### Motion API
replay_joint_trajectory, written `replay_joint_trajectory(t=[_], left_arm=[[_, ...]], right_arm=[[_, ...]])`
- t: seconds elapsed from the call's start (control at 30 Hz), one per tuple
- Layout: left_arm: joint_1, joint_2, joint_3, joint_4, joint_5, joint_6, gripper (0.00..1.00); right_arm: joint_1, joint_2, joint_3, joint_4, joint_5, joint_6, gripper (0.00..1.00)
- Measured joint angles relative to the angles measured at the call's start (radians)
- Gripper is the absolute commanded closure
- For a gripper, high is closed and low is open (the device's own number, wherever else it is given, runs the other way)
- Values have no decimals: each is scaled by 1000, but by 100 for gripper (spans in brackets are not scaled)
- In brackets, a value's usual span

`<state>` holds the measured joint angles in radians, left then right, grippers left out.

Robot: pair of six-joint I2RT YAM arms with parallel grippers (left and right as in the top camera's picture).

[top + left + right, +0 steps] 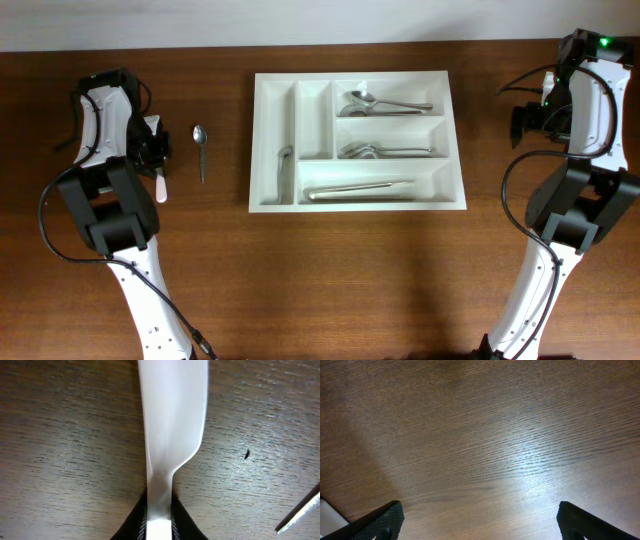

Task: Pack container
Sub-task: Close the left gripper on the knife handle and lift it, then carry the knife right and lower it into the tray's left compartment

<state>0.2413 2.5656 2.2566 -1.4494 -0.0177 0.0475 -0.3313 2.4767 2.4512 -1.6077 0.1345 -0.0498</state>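
The large white rectangular plastic cutlery tray (pixel 313 115) lies at the middle of the brown wooden table (pixel 350 280), with metal cutlery in 4 of its 5 compartments. Well to its left, the left gripper (pixel 159 521) is clamped on the narrow handle of a white plastic knife-like utensil (pixel 172 420) lying flat, a small metal teaspoon (pixel 201 150) just beside it. The right gripper (pixel 480 520) hangs wide open over bare wood.

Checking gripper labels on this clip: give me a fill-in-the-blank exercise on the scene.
The left claw is closed on a ___ plastic utensil. The metal spoon lies on the ___, not in the container. The right claw stands ___, holding nothing. The container has ___ compartments.
Missing: white; table; open; five.
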Motion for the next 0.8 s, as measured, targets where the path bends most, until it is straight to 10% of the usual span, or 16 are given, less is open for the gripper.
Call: replay_joint_trajectory(t=[0.8], left_arm=[[-135,12,455,-187,139,0,92]], right_arm=[[0,0,0,0,0,1,1]])
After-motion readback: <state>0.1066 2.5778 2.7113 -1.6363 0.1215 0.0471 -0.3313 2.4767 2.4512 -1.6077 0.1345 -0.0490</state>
